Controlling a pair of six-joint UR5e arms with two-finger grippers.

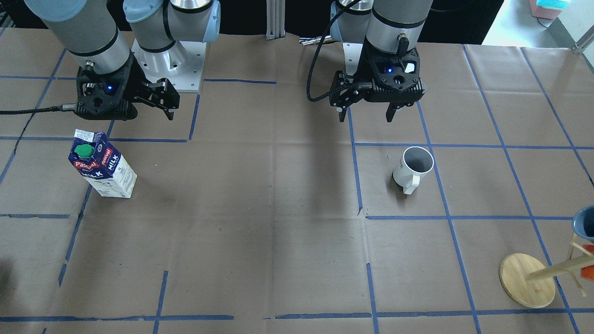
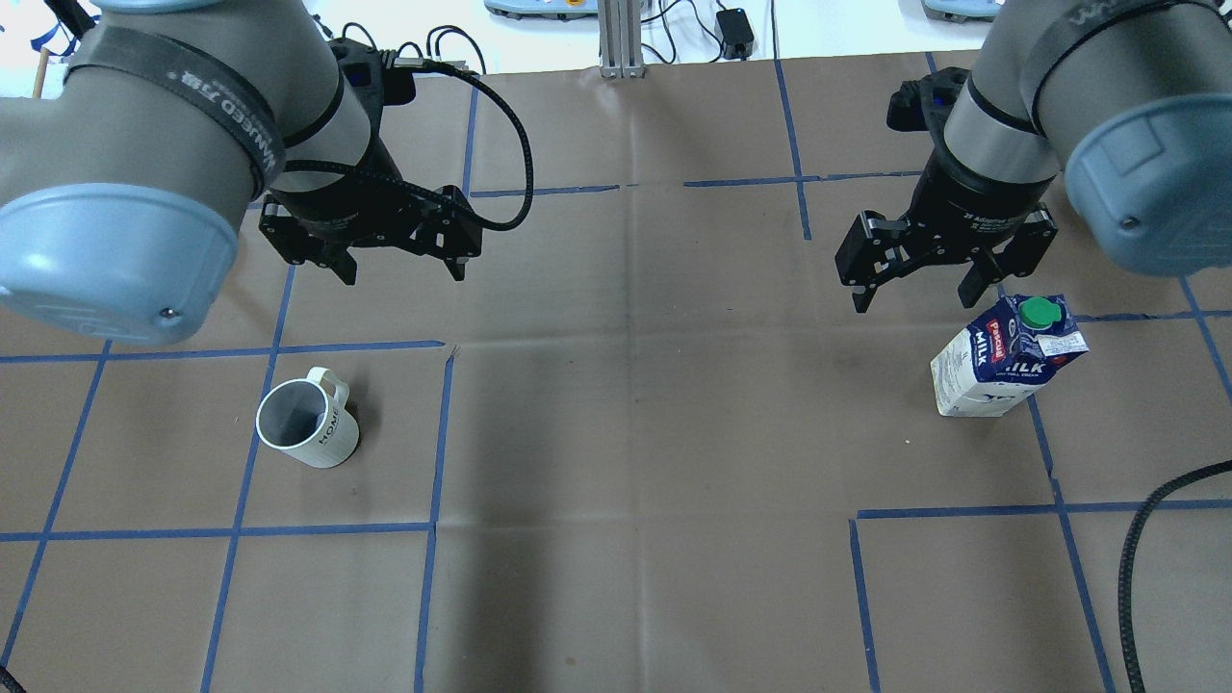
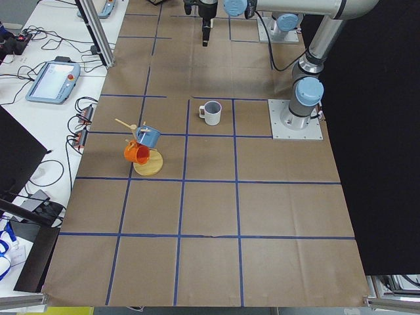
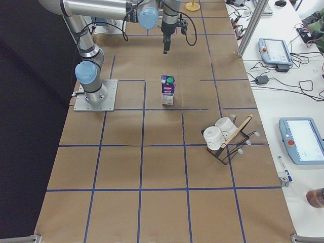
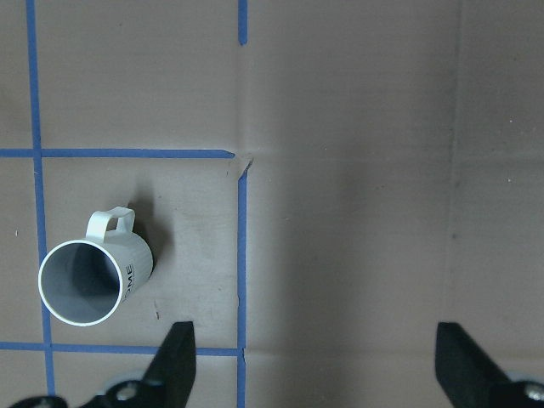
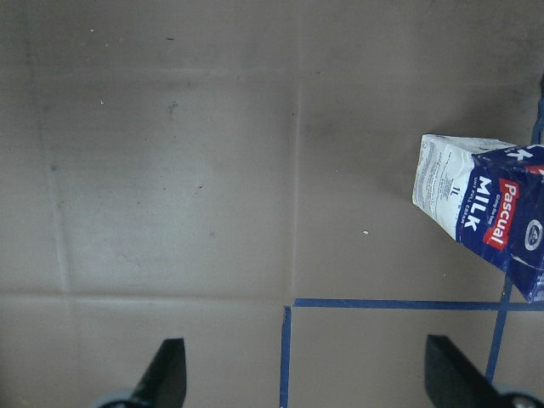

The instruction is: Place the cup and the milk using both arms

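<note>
The white cup (image 2: pixel 308 423) stands upright on the brown table, handle away from the robot; it also shows in the front view (image 1: pixel 414 169) and the left wrist view (image 5: pixel 93 272). My left gripper (image 2: pixel 402 271) is open and empty, hovering higher than the cup and a little to its right. The milk (image 2: pixel 1006 356) carton stands upright with its green cap on top, also in the front view (image 1: pixel 102 164) and at the right edge of the right wrist view (image 6: pixel 484 208). My right gripper (image 2: pixel 914 298) is open and empty, hovering just left of and above the carton.
A wooden mug tree (image 1: pixel 529 278) with a blue and an orange mug stands near the operators' edge on my left. A wire rack with white cups (image 4: pixel 223 139) stands on my right. Blue tape lines grid the brown paper cover.
</note>
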